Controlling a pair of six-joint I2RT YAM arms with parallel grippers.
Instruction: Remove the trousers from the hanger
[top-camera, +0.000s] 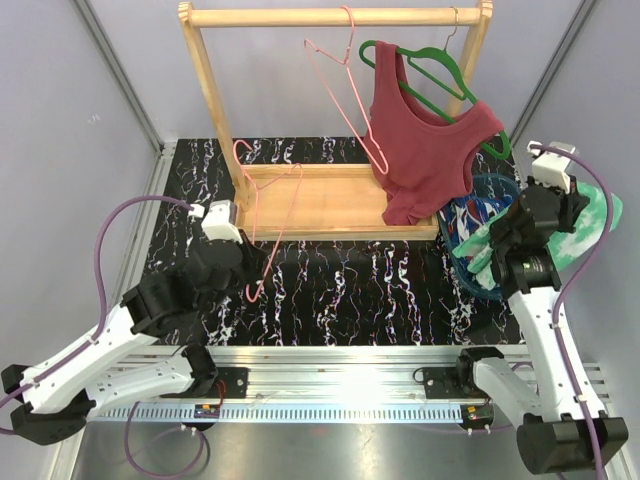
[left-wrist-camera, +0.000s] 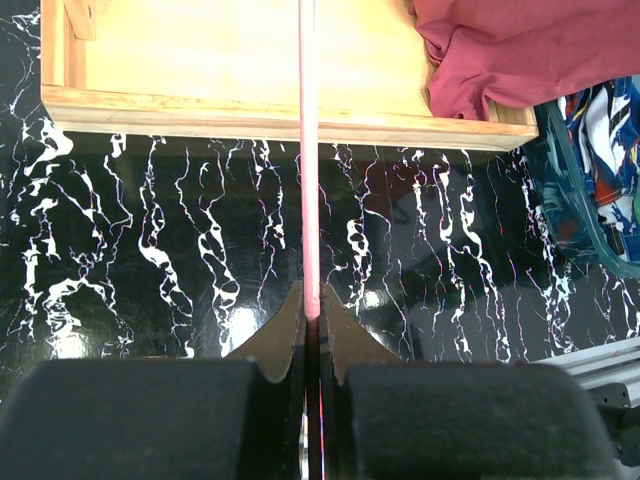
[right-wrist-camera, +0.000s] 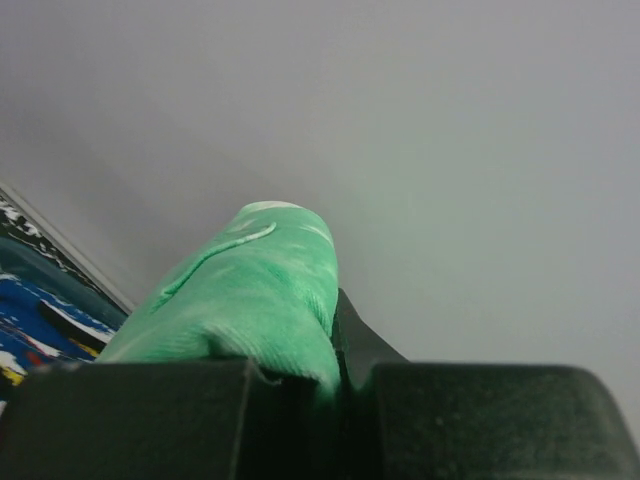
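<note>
Now, left gripper (left-wrist-camera: 311, 300), stretched forward, clamps pink hanger (left-wrist-camera: 309, 150); right gripper (right-wrist-camera: 335, 330), upturned, pinches green trousers (right-wrist-camera: 250, 290).

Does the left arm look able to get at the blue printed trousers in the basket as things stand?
Probably not. The left arm has its jaws shut on the pink hanger, and the blue trousers lie in the basket at the far right, where the right arm holds the green trousers.

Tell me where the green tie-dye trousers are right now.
The green tie-dye trousers are at the far right of the top view, clamped in the right gripper, just right of the teal basket holding the blue printed pair.
</note>
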